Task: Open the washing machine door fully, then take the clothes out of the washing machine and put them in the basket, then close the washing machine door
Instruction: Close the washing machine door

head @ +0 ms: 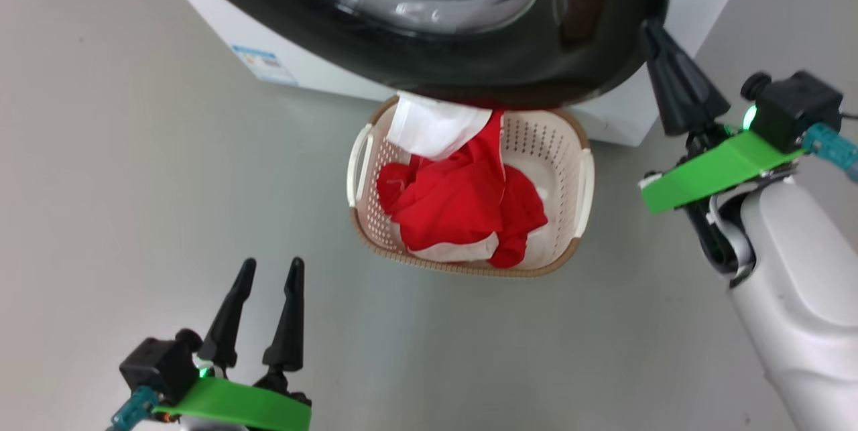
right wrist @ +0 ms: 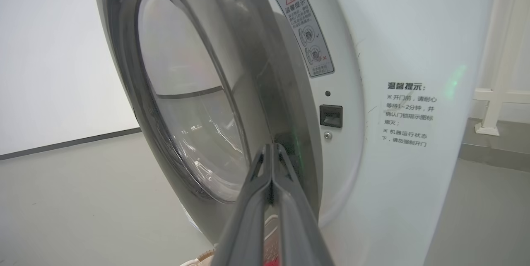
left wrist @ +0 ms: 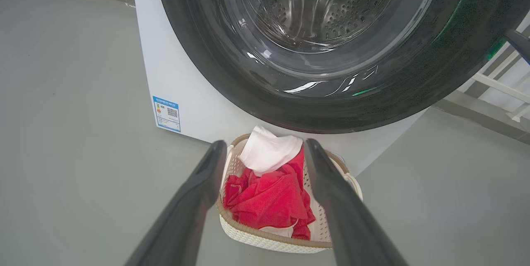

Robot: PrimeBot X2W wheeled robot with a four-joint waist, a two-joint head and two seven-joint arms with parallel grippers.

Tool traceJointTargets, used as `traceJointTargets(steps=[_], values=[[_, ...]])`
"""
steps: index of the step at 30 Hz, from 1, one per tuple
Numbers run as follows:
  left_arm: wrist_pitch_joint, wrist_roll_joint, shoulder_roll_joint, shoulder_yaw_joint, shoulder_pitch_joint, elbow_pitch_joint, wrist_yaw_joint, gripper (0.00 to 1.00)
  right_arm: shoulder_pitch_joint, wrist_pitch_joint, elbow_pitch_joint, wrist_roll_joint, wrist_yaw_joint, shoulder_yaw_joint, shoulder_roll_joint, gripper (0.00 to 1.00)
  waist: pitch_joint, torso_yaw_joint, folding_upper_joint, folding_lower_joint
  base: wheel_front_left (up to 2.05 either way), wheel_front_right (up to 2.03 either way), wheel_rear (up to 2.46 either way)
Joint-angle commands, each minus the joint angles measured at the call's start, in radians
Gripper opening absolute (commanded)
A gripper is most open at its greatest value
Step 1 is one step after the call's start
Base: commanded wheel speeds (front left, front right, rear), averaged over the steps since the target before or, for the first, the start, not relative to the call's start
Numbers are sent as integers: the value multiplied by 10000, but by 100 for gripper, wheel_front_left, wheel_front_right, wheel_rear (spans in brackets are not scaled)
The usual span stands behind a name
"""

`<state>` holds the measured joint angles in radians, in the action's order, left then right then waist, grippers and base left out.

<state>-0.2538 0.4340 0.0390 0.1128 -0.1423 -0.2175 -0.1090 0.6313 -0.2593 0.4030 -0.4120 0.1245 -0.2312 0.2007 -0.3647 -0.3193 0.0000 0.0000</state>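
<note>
On the grey floor (head: 134, 149), close against the front of the washing machine (head: 301, 62): the basket (head: 536, 143), heaped with the clothes (head: 456, 203), red, with a white panel draped over the far rim, just beneath the washing machine door (head: 469, 76). Door nearly flat to the machine yet ajar, the latch slot (right wrist: 331, 116) on the white front uncovered in the right wrist view. Perforated drum (left wrist: 323, 9) dim behind the glass. Up at the right, the right gripper (head: 653, 32), pinched fully together, holding nothing, tip at the door's glossy black outer edge; touching or just off, hard to tell. Low and near, the left gripper (head: 271, 263), well apart from the basket, spread wide, empty, pointed toward the basket
</note>
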Motion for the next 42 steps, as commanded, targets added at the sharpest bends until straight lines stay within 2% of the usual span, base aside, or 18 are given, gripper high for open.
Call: traceJointTargets(steps=[1, 13, 29, 40, 41, 42], values=[[-80, 64, 112, -265, -286, 199, 36, 100, 331, -25, -213, 47, 62, -52, -49, 0, -555, -307, 0, 0, 0, 0, 0], [-80, 201, 112, -205, -663, 165, -7, 100, 934, -25, -299, -107, 62, 60, 63, 0, -1021, -500, 0, 0, 0, 0, 0], [-80, 425, 112, -11, -1083, 147, -45, 100, 2175, -25, -133, -23, 62, 906, -75, 0, -1588, -680, 0, 0, 0, 0, 0], [-80, -65, 112, -314, -921, -43, -40, 100, 644, -25, -242, -124, 62, 98, -105, 0, -637, -196, 0, 0, 0, 0, 0], [-80, -143, 112, -361, -883, -57, -46, 100, 446, -25, -265, -137, 62, 21, -106, 1, -522, -123, 0, 0, 0, 0, 0], [-80, -226, 112, -402, -843, -72, -53, 100, 246, -25, -313, -164, 62, -22, -115, 7, -404, -52, 0, 0, 0, 0, 0]])
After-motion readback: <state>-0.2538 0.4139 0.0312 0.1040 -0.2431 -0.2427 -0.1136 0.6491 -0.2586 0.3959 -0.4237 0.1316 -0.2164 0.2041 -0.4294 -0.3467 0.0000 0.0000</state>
